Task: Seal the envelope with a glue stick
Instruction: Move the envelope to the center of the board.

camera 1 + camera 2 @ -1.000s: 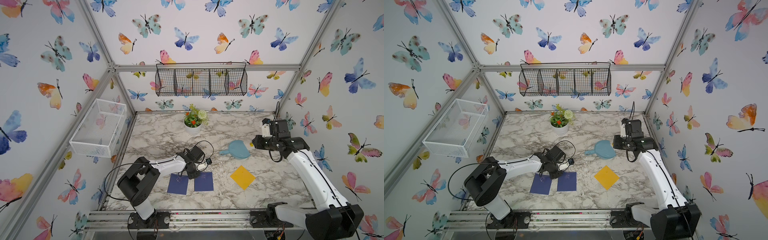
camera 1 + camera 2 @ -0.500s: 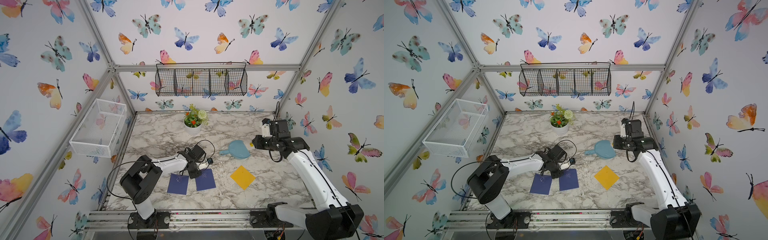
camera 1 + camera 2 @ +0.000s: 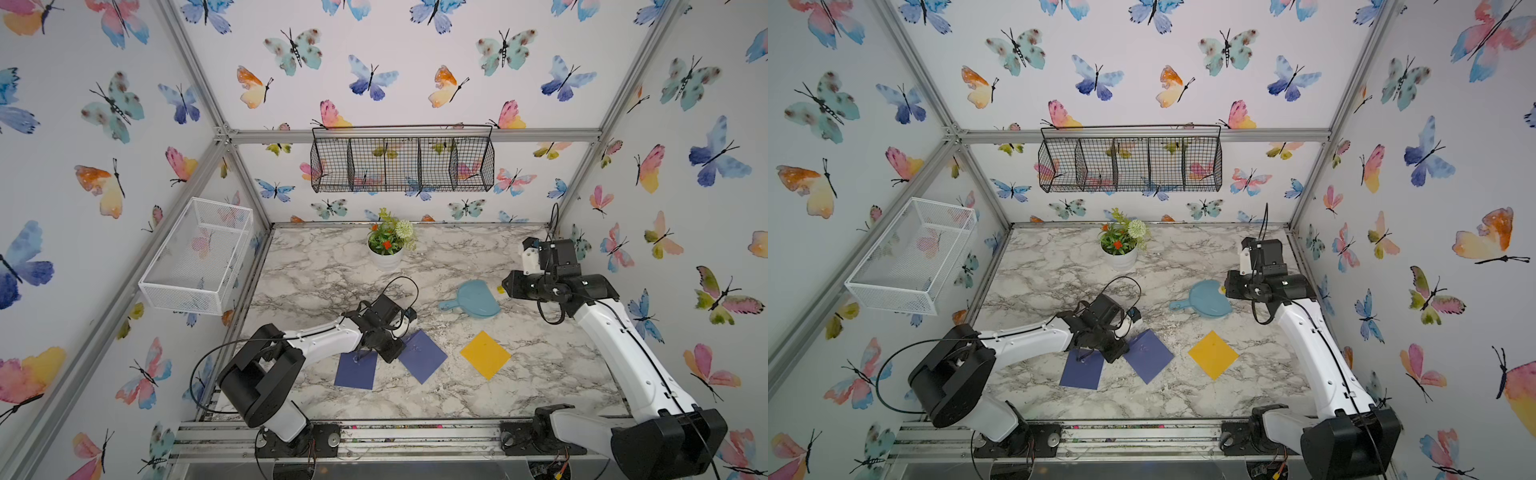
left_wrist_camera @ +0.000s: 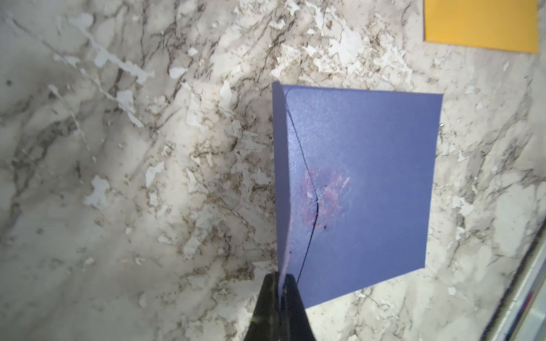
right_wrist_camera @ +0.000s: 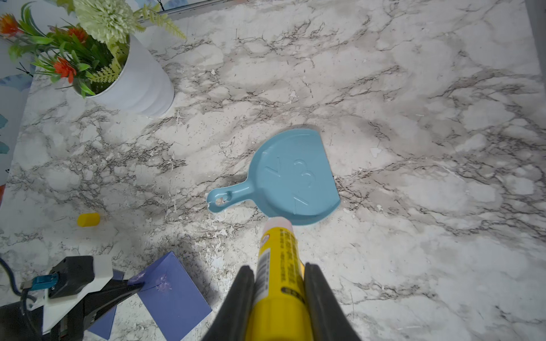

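While the left gripper (image 4: 279, 279), arm stretched low, pinches the envelope (image 4: 369, 177) by its flap, right gripper (image 5: 279, 267) raised, clamping the glue stick (image 5: 277, 245), dustpan (image 5: 295, 177) just ahead.

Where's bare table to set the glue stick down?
Free: marble between the flower pot and the left wall; the back right behind the dustpan; the near strip between the envelopes and the front rail. Crowded: centre, where the left gripper pinches the flap of one blue envelope beside a second blue envelope and the yellow envelope.
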You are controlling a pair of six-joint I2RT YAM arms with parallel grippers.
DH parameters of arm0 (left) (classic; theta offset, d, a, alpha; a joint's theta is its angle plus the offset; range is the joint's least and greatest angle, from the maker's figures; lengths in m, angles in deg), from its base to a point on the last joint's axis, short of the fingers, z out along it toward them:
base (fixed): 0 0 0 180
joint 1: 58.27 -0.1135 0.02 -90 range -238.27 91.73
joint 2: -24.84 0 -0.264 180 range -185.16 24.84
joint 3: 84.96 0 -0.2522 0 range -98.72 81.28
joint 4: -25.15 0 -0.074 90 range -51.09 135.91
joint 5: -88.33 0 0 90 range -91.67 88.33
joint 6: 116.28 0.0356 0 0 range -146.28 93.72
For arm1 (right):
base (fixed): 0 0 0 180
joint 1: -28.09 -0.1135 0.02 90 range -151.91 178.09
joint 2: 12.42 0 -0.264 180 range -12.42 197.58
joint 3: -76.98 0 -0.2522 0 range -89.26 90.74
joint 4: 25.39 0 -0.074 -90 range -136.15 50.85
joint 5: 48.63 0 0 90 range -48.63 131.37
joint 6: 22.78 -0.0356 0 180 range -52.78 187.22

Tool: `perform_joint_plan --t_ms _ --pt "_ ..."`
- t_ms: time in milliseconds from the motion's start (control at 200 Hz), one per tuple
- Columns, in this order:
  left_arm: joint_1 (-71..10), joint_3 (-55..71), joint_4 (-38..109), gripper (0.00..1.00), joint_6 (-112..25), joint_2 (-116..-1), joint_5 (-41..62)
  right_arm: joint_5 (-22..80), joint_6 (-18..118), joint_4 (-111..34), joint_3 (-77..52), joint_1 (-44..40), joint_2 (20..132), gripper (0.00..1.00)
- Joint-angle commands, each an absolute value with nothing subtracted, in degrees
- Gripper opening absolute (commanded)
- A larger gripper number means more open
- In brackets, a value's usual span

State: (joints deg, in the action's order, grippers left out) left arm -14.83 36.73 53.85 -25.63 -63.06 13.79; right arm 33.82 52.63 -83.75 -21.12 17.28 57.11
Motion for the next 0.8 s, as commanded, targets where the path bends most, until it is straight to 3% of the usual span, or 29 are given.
perform_joint_plan --t_ms 0,235,496,791 --pt "-14.89 42.07 45.86 0.06 -41.68 -57.87 16.77 30.75 51.16 -84.92 -21.58 17.45 57.8 0.02" --pt "-10.3 47.97 38.73 0.06 -55.72 -53.74 14.56 29.73 48.57 -84.21 -23.89 15.43 57.71 0.02" --pt "-2.23 47.69 38.49 0.03 -62.44 -59.43 8.72 31.98 44.1 -82.53 -24.04 6.53 60.8 0.02" --pt "-1.29 49.05 36.78 0.01 -64.33 -59.5 7.77 33.55 40.11 -81.52 -25.83 -1.29 63.82 0.02"
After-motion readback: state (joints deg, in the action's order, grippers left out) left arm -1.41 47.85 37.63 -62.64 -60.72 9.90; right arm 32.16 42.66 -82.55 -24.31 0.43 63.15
